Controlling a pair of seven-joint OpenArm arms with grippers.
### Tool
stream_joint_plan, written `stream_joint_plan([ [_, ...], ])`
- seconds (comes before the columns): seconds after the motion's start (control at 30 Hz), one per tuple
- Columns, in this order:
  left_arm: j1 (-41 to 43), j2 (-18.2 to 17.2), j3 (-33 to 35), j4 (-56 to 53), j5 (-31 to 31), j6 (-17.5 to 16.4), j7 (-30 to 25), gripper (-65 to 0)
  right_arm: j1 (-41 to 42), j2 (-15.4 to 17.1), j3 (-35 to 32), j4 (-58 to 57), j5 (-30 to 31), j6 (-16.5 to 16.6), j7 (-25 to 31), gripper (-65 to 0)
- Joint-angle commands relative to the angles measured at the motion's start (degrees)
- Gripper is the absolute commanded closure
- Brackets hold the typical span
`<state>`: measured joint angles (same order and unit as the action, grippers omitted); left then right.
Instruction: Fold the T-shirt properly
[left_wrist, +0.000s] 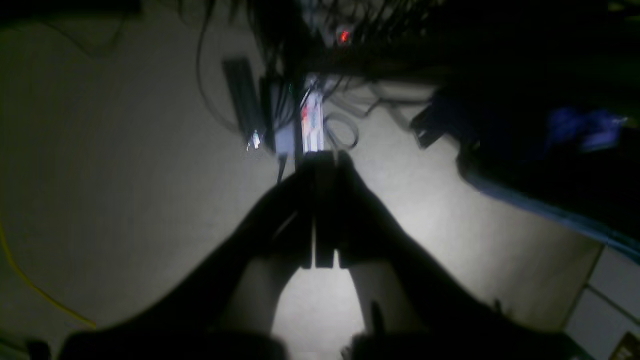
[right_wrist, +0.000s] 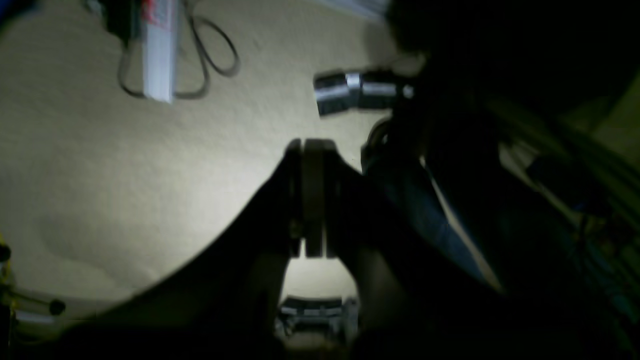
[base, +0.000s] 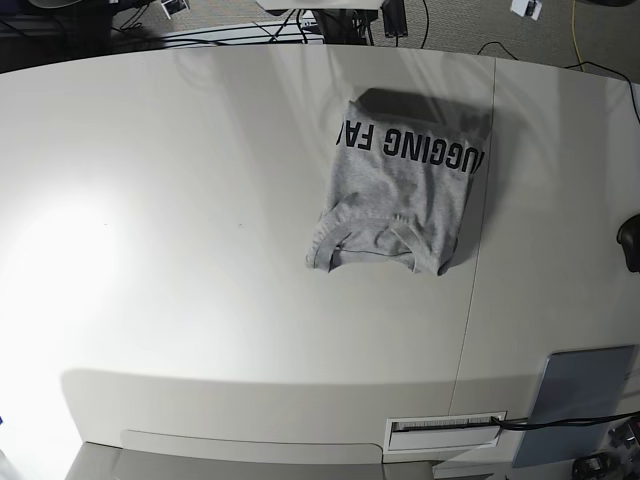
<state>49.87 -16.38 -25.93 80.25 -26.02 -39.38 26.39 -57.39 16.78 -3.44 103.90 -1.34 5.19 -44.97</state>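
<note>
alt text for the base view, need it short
A folded grey T-shirt lies on a white table, right of centre, black lettering facing up and collar nearest the camera. A grey-blue pad sits at the lower right corner. No robot arms are visible.

Around the white table

The wide white table (base: 200, 250) carries a flat grey-blue rectangular pad (base: 575, 400) at its near right corner; black cables (base: 300, 25) and a yellow cord (base: 575, 30) lie on the floor beyond.

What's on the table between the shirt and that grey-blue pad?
Just bare table with a seam line, in the base view, between the T-shirt and the pad.
</note>
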Motion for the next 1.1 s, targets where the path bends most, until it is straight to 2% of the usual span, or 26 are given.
stream_joint_plan([
  [0.0, -0.1, -0.5, 0.0, -1.7, -0.1, -0.6, -0.5, 0.0, 0.4, 0.2, 0.1, -2.3, 0.0, 0.0, -0.1, 0.0],
  [0.07, -2.4, -0.4, 0.1, -6.7, -0.1, -0.6, -0.6, -0.5, 3.2, 0.2, 0.1, -8.6, 0.0, 0.6, 0.5, 0.0],
  [0.13, -5.2, -0.5, 0.1, -12.3, -0.1, -0.6, -0.8, -4.7, 6.3, 0.2, 0.1, -15.6, 0.0, 0.6, 2.0, 0.0],
  [0.2, -8.3, -0.5, 0.1, -18.1, -0.1, -0.6, -1.4, -7.4, 9.6, 0.0, 0.1, -23.1, 0.1, 0.6, 4.9, 0.0],
  [0.3, -12.9, -0.4, 0.1, -26.9, 0.7, -0.6, -4.9, -7.7, 14.9, -0.5, 0.1, -35.5, 0.8, 0.6, 10.8, 0.0],
  [0.37, -16.0, -0.4, 0.1, -32.3, 4.3, -0.6, -8.7, -7.7, 18.8, -1.2, 0.1, -43.8, 1.6, 0.6, 14.1, 0.0],
  [0.47, -20.6, -0.4, 0.1, -39.3, 13.1, -0.6, -15.5, -7.7, 24.7, -2.2, 0.2, -55.5, 3.5, 1.1, 18.5, 0.0],
  [0.57, -24.7, -0.4, 0.1, -44.9, 19.8, -0.6, -20.7, -7.7, 30.1, -3.1, 0.2, -65.3, 6.1, 4.2, 23.0, 0.0],
  [0.67, -28.4, -0.4, 0.1, -49.3, 22.9, 0.8, -23.6, -7.7, 34.6, -4.1, 0.2, -72.5, 8.4, 7.0, 27.9, 0.0],
  [0.8, -32.6, 0.2, 0.1, -53.7, 25.7, 1.1, -25.4, -7.7, 38.9, -5.4, 0.2, -77.8, 9.5, 7.5, 33.5, 0.0],
  [0.87, -34.3, 1.4, 0.1, -55.6, 27.4, 2.8, -25.4, -7.7, 40.6, -5.7, 0.2, -79.0, 9.5, 7.5, 34.9, 0.0],
  [1.0, -36.6, 5.0, 0.1, -58.4, 29.4, 11.2, -26.3, -7.6, 43.0, -5.7, 0.2, -79.7, 9.5, 7.5, 37.0, 0.0],
  [1.07, -37.2, 6.6, 0.1, -59.1, 30.4, 12.9, -26.9, -7.6, 43.5, -5.6, 0.2, -79.7, 9.5, 7.5, 37.9, 0.0],
])
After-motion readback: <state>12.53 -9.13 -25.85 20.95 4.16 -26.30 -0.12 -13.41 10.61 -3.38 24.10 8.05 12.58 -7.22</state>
